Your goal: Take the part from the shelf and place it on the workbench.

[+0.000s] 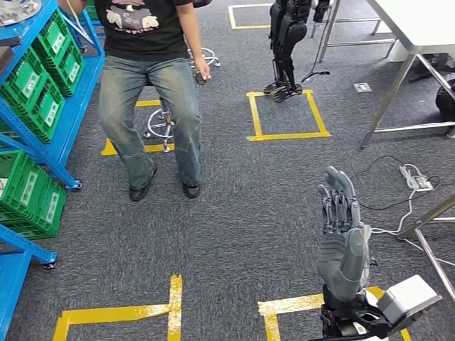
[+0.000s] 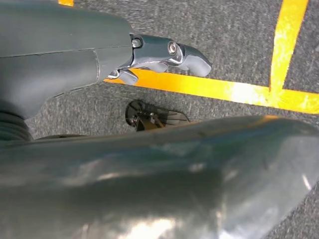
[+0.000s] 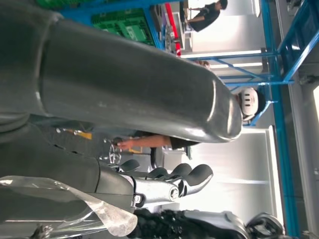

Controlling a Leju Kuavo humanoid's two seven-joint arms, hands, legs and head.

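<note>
The right hand (image 1: 342, 234) is raised with fingers spread, holding nothing; the left hand's (image 2: 112, 55) state I cannot tell. Turning toward the shelf (image 1: 32, 135), an arm could strike the person (image 1: 150, 85) seated just beside it.

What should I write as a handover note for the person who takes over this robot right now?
Right hand: raised, fingers apart, holding nothing.
Left hand: hangs over the grey carpet with yellow tape lines; no part seen in it.
Blue metal shelf with green plastic crates stands at the far left; white workbench at the far right.
A seated person in jeans is beside the shelf.
Done: nothing visible.
Left: take the part, place it on the workbench.
</note>
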